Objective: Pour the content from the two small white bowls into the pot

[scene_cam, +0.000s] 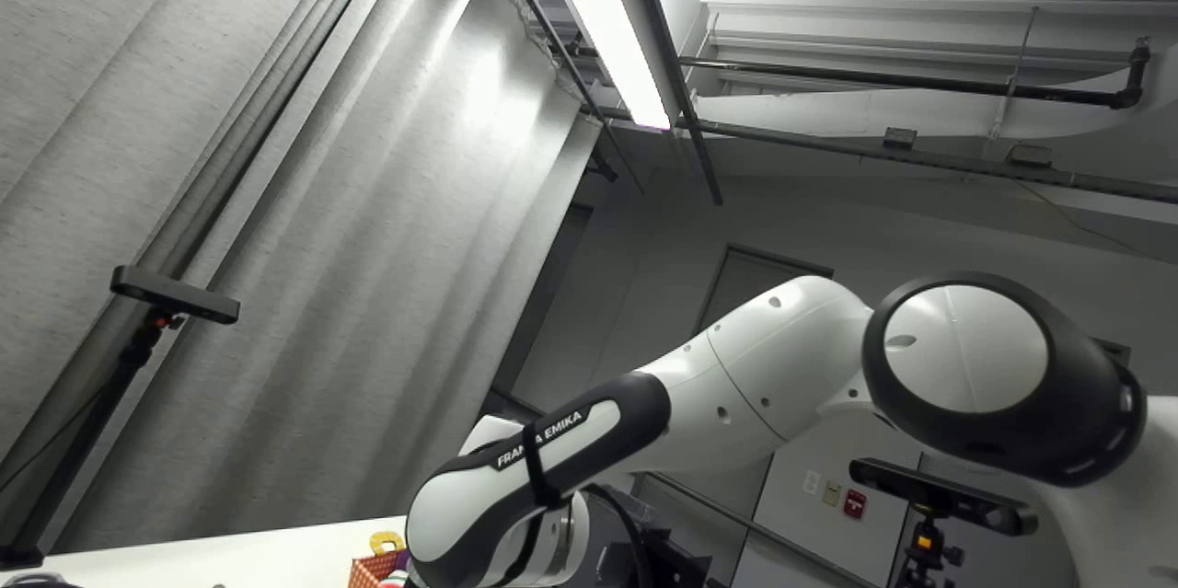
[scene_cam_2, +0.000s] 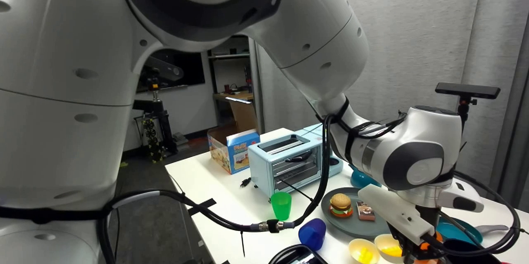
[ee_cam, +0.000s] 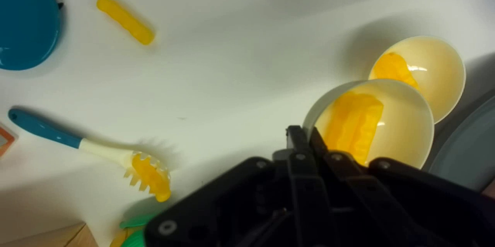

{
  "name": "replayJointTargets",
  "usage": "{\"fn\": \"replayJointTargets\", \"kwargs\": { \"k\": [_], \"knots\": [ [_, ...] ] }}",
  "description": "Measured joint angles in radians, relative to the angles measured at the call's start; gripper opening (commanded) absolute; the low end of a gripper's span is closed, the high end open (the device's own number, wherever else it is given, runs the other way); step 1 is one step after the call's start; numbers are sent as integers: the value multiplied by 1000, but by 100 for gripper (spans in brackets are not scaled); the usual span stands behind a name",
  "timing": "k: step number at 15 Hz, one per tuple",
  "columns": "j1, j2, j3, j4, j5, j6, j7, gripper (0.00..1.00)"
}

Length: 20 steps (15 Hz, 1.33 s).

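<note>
Lettering (scene_cam: 563, 425) that reads "FRANKA EMIKA," partly covered by a black strap (scene_cam: 537, 464), marks the robot arm (scene_cam: 764, 367) in an exterior view, and a blue box (scene_cam_2: 239, 154) with what looks like the word "PLAY" stands by the far edge of the white bench (scene_cam_2: 223, 189). Standing narrow, the jaws pinch the rim of a small white bowl (ee_cam: 406, 131), its cream inside holding ridged yellow pieces (ee_cam: 354, 123); whether its base is off the bench cannot be told. A second white bowl (ee_cam: 441, 73), also bearing yellow, sits just beside it, near the rim of a gray plate (ee_cam: 468, 150) and well in from the bench's side edge. Which vessel is the pot is unclear. A broad reach of bench stretches from the bowls toward a pasta server (ee_cam: 102, 151) and a teal dish (ee_cam: 23, 19) at the wrist view's left.
</note>
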Motion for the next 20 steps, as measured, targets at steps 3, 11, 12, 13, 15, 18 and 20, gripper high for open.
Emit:
{"fn": "replayJointTargets", "kwargs": {
  "k": [3,11,12,13,15,18,20],
  "knots": [
    [-1,-29,0,-32,0,5,0,4],
    [0,-31,-1,-35,0,6,3,1],
    [0,-29,-1,-33,0,6,7,1],
    [0,-25,-2,-29,1,6,9,1],
    [0,-16,-5,-10,2,6,13,1],
    [-1,3,-14,46,3,6,23,1],
    [-2,21,-24,97,4,6,36,1]
  ]
}}
